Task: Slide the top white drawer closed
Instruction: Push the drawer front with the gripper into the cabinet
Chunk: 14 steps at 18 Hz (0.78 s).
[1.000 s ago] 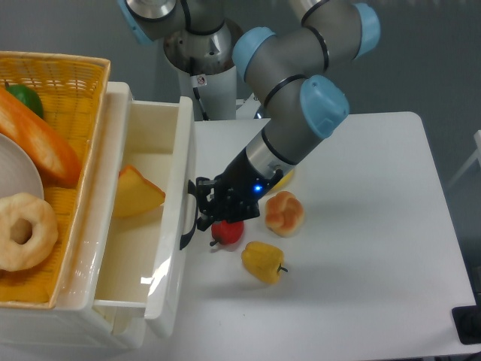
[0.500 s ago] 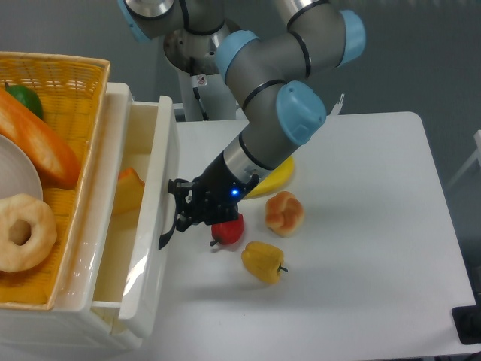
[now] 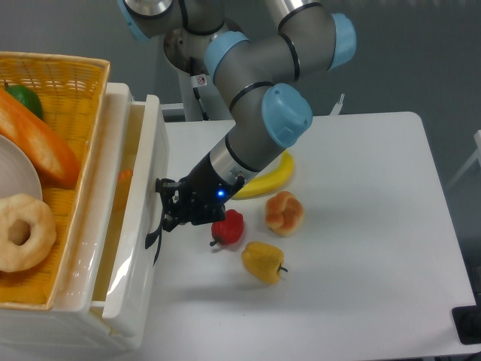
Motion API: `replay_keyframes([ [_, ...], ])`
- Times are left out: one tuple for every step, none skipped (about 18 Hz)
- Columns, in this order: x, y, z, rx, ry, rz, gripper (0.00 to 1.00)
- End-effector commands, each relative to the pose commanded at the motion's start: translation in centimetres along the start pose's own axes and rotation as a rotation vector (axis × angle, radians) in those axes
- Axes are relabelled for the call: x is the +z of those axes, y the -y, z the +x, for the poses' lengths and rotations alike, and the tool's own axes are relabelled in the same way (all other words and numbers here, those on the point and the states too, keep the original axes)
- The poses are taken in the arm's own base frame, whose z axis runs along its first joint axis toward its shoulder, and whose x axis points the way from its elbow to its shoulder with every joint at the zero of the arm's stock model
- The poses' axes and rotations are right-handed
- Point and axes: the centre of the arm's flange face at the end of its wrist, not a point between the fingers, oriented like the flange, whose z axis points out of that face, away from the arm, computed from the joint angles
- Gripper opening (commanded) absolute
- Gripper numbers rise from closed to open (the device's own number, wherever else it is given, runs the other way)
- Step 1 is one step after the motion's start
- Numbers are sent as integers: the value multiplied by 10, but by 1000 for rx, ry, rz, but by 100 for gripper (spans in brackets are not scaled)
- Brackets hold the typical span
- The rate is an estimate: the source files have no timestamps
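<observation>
The top white drawer (image 3: 143,218) is a glossy white plastic tray at the left, under a yellow wicker basket. It stands only a narrow gap open, with an orange item barely showing inside. My gripper (image 3: 170,210) is at the drawer's front panel, its thin black curved fingers against it. The fingers look closed together, but the black parts merge, so I cannot tell if they hold the drawer's handle.
The yellow wicker basket (image 3: 75,75) on top holds bread, a doughnut, a plate and a green item. On the white table (image 3: 361,263) lie a red pepper (image 3: 228,227), a yellow pepper (image 3: 263,262), a bun (image 3: 284,212) and a banana (image 3: 269,179).
The gripper has moved left against the front panel, and the drawer has slid left with it, from about half open to nearly shut. The orange item inside is now mostly hidden.
</observation>
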Motion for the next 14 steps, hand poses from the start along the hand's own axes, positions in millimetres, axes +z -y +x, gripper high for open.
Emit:
replay_keyframes([
  [2, 0, 2, 3, -1, -3, 0],
  [2, 0, 3, 3, -2, -4, 0],
  [3, 0, 4, 4, -3, -4, 0],
  [4, 1, 4, 4, -7, -4, 0],
  [4, 1, 4, 4, -7, -4, 0],
  [4, 1, 4, 4, -7, -4, 0],
  [7, 1, 8, 10, -9, -9, 0],
  [7, 1, 9, 12, -9, -9, 0],
  [9, 1, 9, 13, -10, -11, 0],
  [9, 1, 9, 13, -10, -11, 0],
  [9, 1, 10, 14, -10, -12, 0],
  [9, 1, 10, 14, -10, -12, 0],
  [9, 2, 10, 19, -9, -10, 0],
  [9, 3, 9, 24, -6, -6, 0],
])
